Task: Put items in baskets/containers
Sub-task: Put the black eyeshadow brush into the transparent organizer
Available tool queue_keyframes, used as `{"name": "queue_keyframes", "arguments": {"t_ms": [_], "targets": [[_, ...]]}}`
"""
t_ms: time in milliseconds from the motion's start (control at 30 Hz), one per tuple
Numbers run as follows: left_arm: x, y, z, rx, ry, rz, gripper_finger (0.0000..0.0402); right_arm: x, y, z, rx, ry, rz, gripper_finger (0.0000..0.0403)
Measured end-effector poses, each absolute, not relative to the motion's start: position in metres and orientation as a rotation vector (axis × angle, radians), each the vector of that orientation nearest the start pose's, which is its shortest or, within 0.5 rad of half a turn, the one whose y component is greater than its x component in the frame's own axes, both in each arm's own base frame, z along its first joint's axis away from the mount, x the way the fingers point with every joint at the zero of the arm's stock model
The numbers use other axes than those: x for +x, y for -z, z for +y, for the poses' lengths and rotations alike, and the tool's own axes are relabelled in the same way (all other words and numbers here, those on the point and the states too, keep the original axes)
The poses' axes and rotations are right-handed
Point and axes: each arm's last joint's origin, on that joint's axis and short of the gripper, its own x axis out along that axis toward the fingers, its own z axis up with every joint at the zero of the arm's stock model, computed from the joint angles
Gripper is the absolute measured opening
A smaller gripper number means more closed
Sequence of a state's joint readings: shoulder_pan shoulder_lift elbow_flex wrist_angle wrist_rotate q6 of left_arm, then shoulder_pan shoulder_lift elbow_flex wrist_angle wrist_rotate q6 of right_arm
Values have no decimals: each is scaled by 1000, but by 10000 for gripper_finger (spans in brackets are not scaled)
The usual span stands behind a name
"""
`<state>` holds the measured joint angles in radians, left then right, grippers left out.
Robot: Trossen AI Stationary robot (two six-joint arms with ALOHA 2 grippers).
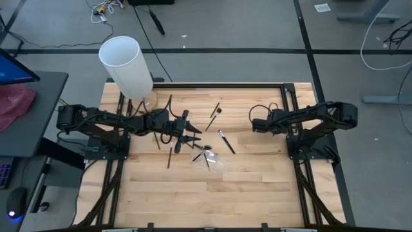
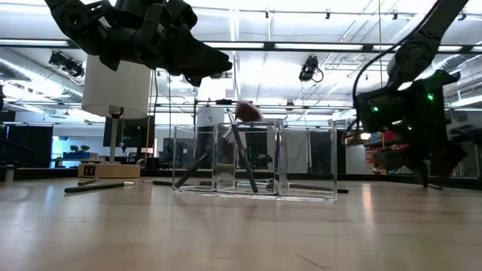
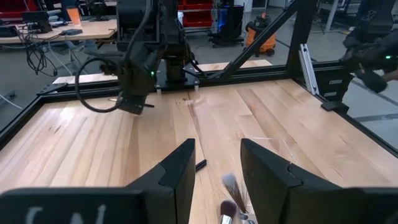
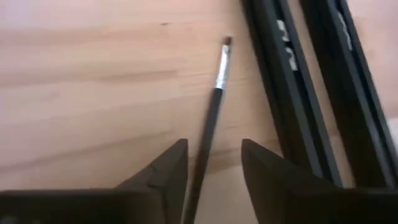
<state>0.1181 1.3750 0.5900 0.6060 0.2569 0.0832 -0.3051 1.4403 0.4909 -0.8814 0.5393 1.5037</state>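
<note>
Clear holder (image 2: 301,162) sits centre frame in the low view, just below centre in the high view, with a few brushes (image 2: 239,154) already leaning inside, one bristle head poking above the rim. The rest lie loose on the bench (image 1: 244,193): one (image 1: 226,142) just right of the holder, two (image 1: 215,111) above it and a couple to its left. In the right wrist view another brush (image 4: 211,118) lies flat on the wood, running up the middle of the frame between the fingers of your right hand (image 4: 214,146). That hand is spread open with nothing gripped, and the fingers don't appear to touch the handle. Frame rail (image 4: 292,93) is just beside it on the right of that frame. Main risk is that the handle is thin and flat on the wood. Close too high and you pinch air; close off-centre and it likely rolls toward the rail, where a regrasp gets awkward. Left hand (image 3: 217,149) hangs open and empty right over the holder, brush heads showing at the bottom of its view. The holder looks light, so a dip or swing there could shove or tip it and spill what's in. Leaning handles could also snag the next brush going in. Watch both arms crowding mid-frame.
</note>
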Motion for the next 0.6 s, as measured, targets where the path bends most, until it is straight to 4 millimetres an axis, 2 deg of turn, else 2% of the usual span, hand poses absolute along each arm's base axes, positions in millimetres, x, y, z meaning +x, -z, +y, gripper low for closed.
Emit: {"name": "queue_keyframes", "arguments": {"t_ms": [100,200,333,600], "targets": [[277,-215,25,50,147,170,131,135,-104,-59,784,1807,923,174],[277,-215,25,52,147,170,131,133,-99,-59,754,1795,873,174],[277,-215,25,53,147,170,131,132,-94,-59,745,1792,806,152],[278,-215,20,59,168,167,131,135,-93,-60,747,1753,816,101]]}}
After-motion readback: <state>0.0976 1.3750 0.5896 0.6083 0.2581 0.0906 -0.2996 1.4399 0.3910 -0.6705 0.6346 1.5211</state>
